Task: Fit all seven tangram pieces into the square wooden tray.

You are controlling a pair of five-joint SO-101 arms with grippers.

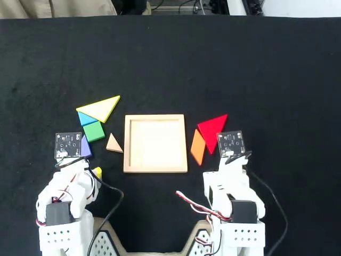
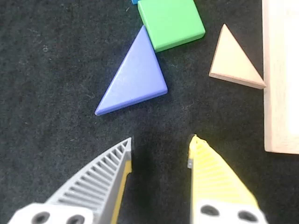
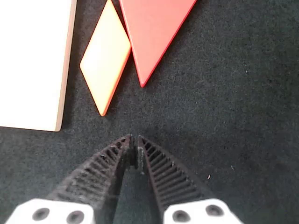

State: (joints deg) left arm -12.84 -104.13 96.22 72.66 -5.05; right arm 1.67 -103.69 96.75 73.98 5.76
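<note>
- seven tangram pieces lie on the black cloth (image 1: 266, 69), all outside the square wooden tray (image 1: 155, 144), which sits flat between the two arms in the high view.
- five pieces sit on the left arm's side of the tray:
  - a yellow triangle (image 1: 101, 108) lies farthest from the arms.
  - a blue piece (image 1: 85, 118) is tucked against the yellow triangle.
  - a green square (image 1: 94, 131) lies just beside the blue piece.
  - a violet-blue triangle (image 1: 85, 146) is partly hidden under the left wrist's camera board.
  - a tan triangle (image 1: 113, 144) lies closest to the tray.
- in the left wrist view, the violet-blue triangle (image 2: 135, 74) meets the green square (image 2: 171, 21) with one tip.
- the tan triangle (image 2: 233, 60) lies apart from both, one corner at the tray's outer edge (image 2: 282, 74), touching or very nearly so.
- two pieces sit on the right arm's side: a red triangle (image 1: 212, 129) and an orange parallelogram (image 1: 197, 146).
- in the right wrist view, the orange parallelogram (image 3: 105, 58) lies between the tray (image 3: 32, 60) and the red triangle (image 3: 154, 28). it sits just beside the red triangle and a little apart from the tray wall.
- the left gripper (image 2: 161, 140) has one grey finger and one yellow finger, spread apart with nothing between them. it sits over bare cloth near the violet-blue triangle and touches no piece.
- the right gripper (image 3: 134, 139) has its black fingers pressed together at the tips and pinches nothing. it sits over bare cloth near the pointed ends of the orange parallelogram and the red triangle.
</note>
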